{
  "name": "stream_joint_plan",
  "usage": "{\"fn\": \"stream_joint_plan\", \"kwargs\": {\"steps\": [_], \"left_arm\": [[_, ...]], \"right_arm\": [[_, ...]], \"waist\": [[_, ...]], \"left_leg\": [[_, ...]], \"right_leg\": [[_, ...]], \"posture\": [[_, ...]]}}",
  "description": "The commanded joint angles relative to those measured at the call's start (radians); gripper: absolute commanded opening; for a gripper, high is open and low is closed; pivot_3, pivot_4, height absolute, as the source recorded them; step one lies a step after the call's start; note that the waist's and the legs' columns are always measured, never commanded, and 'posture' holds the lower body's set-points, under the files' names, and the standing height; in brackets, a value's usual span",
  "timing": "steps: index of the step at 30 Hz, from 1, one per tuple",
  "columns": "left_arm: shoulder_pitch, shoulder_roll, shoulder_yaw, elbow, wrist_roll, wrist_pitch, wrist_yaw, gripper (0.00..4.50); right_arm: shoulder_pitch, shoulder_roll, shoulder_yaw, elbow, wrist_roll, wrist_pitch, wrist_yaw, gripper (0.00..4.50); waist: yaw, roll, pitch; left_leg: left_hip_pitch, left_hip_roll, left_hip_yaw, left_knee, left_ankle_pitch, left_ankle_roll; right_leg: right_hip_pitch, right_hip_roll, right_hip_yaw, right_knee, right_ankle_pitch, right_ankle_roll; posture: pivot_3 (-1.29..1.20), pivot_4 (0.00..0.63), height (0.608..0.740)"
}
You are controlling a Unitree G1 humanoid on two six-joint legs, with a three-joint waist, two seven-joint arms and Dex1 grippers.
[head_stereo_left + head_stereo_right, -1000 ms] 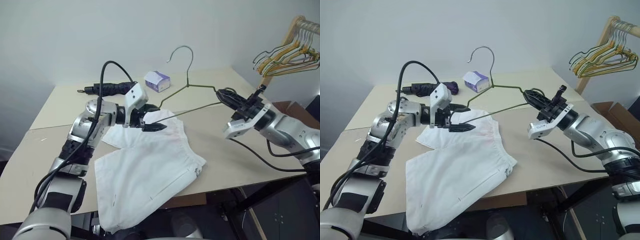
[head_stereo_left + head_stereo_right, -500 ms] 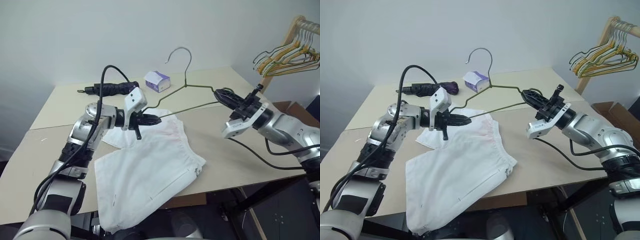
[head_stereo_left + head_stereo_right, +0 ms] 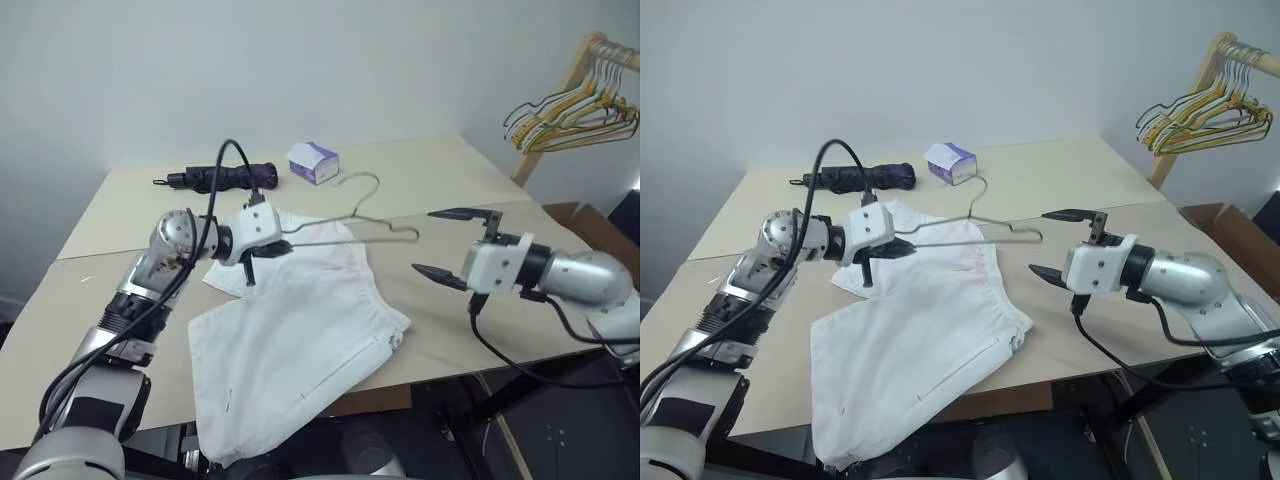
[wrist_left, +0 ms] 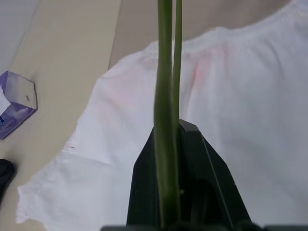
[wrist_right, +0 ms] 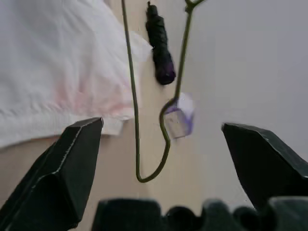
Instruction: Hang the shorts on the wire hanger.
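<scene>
Our left gripper (image 3: 272,247) clamps the thin olive wire hanger (image 3: 345,228), lying crosswise above the white fabric shorts (image 3: 300,335); right gripper (image 3: 452,243) gapes, probably nearer its free end.

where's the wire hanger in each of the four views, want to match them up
Left eye view: wire hanger at centre, held out over the shorts by the left gripper.
Right eye view: at centre, left of the open right gripper.
Left wrist view: two wires running up the middle.
Right wrist view: thin loop between the fingers.
Shared landmark: purple box.
</scene>
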Motion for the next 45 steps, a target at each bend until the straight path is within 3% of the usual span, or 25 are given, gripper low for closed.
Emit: {"fn": "stream_joint_plan", "kwargs": {"steps": [1, 7, 10, 14, 24, 30, 37, 42, 45], "left_arm": [[-0.006, 0.022, 0.022, -0.052, -0.014, -0.059, -0.044, 0.0], [-0.007, 0.009, 0.043, -0.089, -0.035, -0.032, -0.055, 0.0], [-0.002, 0.007, 0.048, -0.105, -0.04, -0.021, -0.055, 0.0], [0.007, 0.013, 0.051, -0.115, -0.04, -0.019, -0.054, 0.0], [0.0, 0.002, 0.063, -0.097, -0.056, -0.031, -0.069, 0.0], [0.0, 0.008, 0.063, -0.072, -0.086, -0.075, -0.13, 0.0], [-0.032, 0.01, 0.108, 0.049, -0.156, -0.115, -0.227, 2.04], [-0.087, 0.019, 0.155, 0.237, -0.126, -0.173, -0.172, 3.67], [-0.071, 0.034, 0.199, 0.241, -0.162, -0.14, -0.172, 4.45]], "right_arm": [[-0.093, -0.008, -0.02, -0.047, 0.07, 0.229, 0.166, 4.47], [-0.223, 0.073, 0.076, -0.045, -0.009, 0.475, 0.342, 4.47], [-0.27, 0.131, 0.117, -0.023, -0.079, 0.548, 0.358, 4.47], [-0.305, 0.181, 0.114, 0.001, -0.118, 0.609, 0.375, 3.57], [-0.286, 0.206, 0.089, 0.0, -0.149, 0.585, 0.427, 0.06], [-0.257, 0.195, 0.056, -0.013, -0.142, 0.575, 0.451, 0.02], [-0.142, 0.133, -0.031, -0.097, -0.077, 0.588, 0.507, 0.0], [0.015, 0.073, -0.154, -0.175, 0.016, 0.718, 0.496, 0.0], [0.127, 0.048, -0.244, -0.178, 0.083, 0.847, 0.471, 0.0]], "waist": [[0.007, 0.0, 0.0], [0.034, 0.001, 0.0], [0.044, 0.001, 0.0], [0.055, 0.001, 0.0], [0.062, 0.001, 0.0], [0.059, 0.001, 0.0], [0.053, 0.001, 0.0], [0.051, 0.001, 0.0], [0.049, 0.001, 0.0]], "left_leg": [[0.0, 0.001, -0.001, 0.0, -0.001, -0.002], [-0.006, 0.001, -0.002, -0.002, -0.001, -0.001], [-0.009, 0.001, -0.002, -0.002, 0.003, 0.004], [-0.01, 0.001, -0.002, -0.002, 0.003, 0.005], [-0.01, 0.001, -0.002, -0.002, 0.003, 0.005], [-0.01, 0.001, -0.002, -0.002, 0.003, 0.005], [-0.01, 0.001, -0.002, -0.002, 0.003, 0.005], [-0.011, 0.001, -0.002, -0.001, 0.003, 0.005], [-0.011, 0.002, -0.001, -0.002, 0.003, 0.005]], "right_leg": [[-0.001, 0.0, 0.0, 0.0, 0.0, 0.0], [-0.01, 0.0, 0.0, 0.001, 0.0, 0.0], [-0.015, 0.0, 0.0, 0.004, 0.0, 0.0], [-0.018, 0.0, 0.0, 0.007, 0.0, 0.0], [-0.018, 0.0, 0.0, 0.008, 0.0, 0.0], [-0.018, 0.0, 0.0, 0.008, 0.0, 0.0], [-0.018, 0.0, -0.001, 0.008, 0.0, 0.0], [-0.018, -0.001, -0.001, 0.007, 0.0, 0.0], [-0.018, -0.001, -0.002, 0.008, 0.0, 0.0]], "posture": [[-0.41, 0.0, 0.74], [-0.39, 0.0, 0.74], [-0.38, 0.0, 0.74], [-0.38, 0.0, 0.74], [-0.38, 0.0, 0.74], [-0.39, 0.0, 0.74], [-0.4, 0.0, 0.74], [-0.4, 0.0, 0.74], [-0.4, 0.0, 0.74]]}}
